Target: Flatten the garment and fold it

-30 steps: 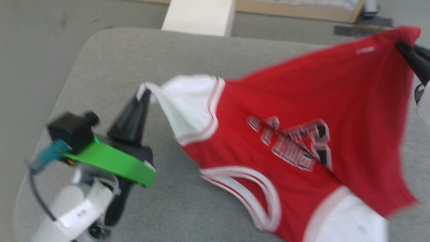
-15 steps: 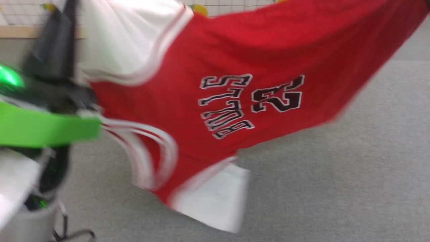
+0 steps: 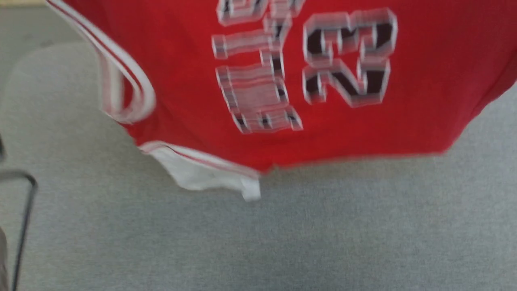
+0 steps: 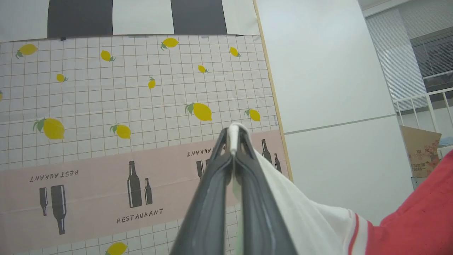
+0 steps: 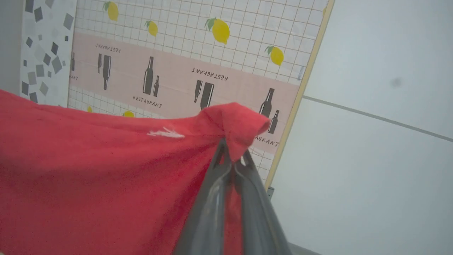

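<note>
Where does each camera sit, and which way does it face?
Head view: on the head, looking down at the hanging garment over the grey surface.
Left wrist view: along the left fingers, pinching the white sleeve, toward the lemon-print panel.
Right wrist view: along the right fingers, pinching a red corner, toward that panel.
Both wrist views share garment and panel.

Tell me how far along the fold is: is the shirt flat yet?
Done: both grips are made. The left gripper has its jaws shut on a white sleeve edge, the right gripper on a red corner. In hand: the garment hangs stretched between them over the grey surface, lettering facing the head camera. Left: laying it flat, then every fold.
</note>
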Controlling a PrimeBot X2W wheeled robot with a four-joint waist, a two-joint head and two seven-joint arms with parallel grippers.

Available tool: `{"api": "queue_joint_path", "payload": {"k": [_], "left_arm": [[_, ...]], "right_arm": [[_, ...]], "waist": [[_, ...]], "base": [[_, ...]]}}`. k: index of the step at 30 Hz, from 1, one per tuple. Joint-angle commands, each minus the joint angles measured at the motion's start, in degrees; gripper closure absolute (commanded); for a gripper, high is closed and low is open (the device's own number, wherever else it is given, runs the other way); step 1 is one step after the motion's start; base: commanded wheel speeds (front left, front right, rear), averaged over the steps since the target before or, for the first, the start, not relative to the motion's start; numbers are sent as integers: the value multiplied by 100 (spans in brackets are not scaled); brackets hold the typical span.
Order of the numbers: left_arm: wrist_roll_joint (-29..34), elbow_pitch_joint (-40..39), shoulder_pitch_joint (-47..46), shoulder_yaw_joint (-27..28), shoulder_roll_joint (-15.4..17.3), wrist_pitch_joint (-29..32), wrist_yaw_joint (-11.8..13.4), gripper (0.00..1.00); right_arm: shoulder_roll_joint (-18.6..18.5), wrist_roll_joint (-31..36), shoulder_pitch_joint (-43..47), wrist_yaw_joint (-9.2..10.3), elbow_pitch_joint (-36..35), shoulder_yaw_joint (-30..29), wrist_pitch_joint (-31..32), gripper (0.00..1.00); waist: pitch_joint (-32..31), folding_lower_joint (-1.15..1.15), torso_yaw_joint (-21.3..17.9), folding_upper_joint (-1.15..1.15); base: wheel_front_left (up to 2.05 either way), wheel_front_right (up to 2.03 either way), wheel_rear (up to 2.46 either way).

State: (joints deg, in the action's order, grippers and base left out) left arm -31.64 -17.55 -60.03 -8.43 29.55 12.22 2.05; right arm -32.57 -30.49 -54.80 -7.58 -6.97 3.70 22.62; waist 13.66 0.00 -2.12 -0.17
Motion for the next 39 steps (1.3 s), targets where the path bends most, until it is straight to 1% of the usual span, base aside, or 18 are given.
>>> {"api": "queue_joint_path", "payload": {"k": [1, 5, 7, 12, 16, 21, 25, 29, 34, 39], "left_arm": [[60, 251, -410, -35, 20, 4, -69, 100], [231, 1203, -1566, -206, -36, -114, -298, 100], [287, 1669, -2082, -259, -118, -213, -365, 100], [576, 2810, -3142, -411, -268, -713, -506, 100], [690, 3503, -3733, -457, -450, -1196, -541, 100], [831, 4081, -4067, -592, -592, -1675, -600, 100], [810, 4414, -3907, -690, -692, -1909, -652, 100], [718, 4609, -3339, -772, -792, -2167, -691, 100], [637, 4636, -2134, -971, -925, -2412, -717, 100], [346, 4436, -483, -954, -1085, -2572, -592, 100]], "right_arm": [[-18, 86, -344, 9, 195, 100, -142, 100], [42, 211, -1295, 9, 996, 385, -566, 100], [77, 308, -1735, 9, 1390, 554, -759, 100], [309, 533, -2736, 9, 2429, 859, -1390, 100], [432, 682, -3310, 9, 3127, 1076, -1861, 100], [595, 770, -3669, 9, 3871, 1274, -2271, 100], [701, 768, -3650, 9, 4280, 1491, -2507, 100], [807, 647, -3355, 9, 4608, 1708, -2768, 100], [924, 517, -2672, 9, 4931, 2031, -3077, 100], [1131, 246, -1708, 9, 5198, 2332, -3337, 100]], "waist": [[729, 0, -199, 17], [1320, 0, -268, 17], [1573, 0, -291, 17], [1987, 0, -321, 17], [2199, 0, -278, 17], [2341, 0, -205, 17], [2367, 0, -129, 17], [2284, 0, -32, 17], [1990, 0, 79, 17], [1465, 0, 95, 17]], "base": [[0, 0, 0], [0, 0, 0], [0, 0, 0], [0, 0, 0], [0, 0, 0], [0, 0, 0], [0, 0, 0], [0, 0, 0], [0, 0, 0], [0, 0, 0]]}}
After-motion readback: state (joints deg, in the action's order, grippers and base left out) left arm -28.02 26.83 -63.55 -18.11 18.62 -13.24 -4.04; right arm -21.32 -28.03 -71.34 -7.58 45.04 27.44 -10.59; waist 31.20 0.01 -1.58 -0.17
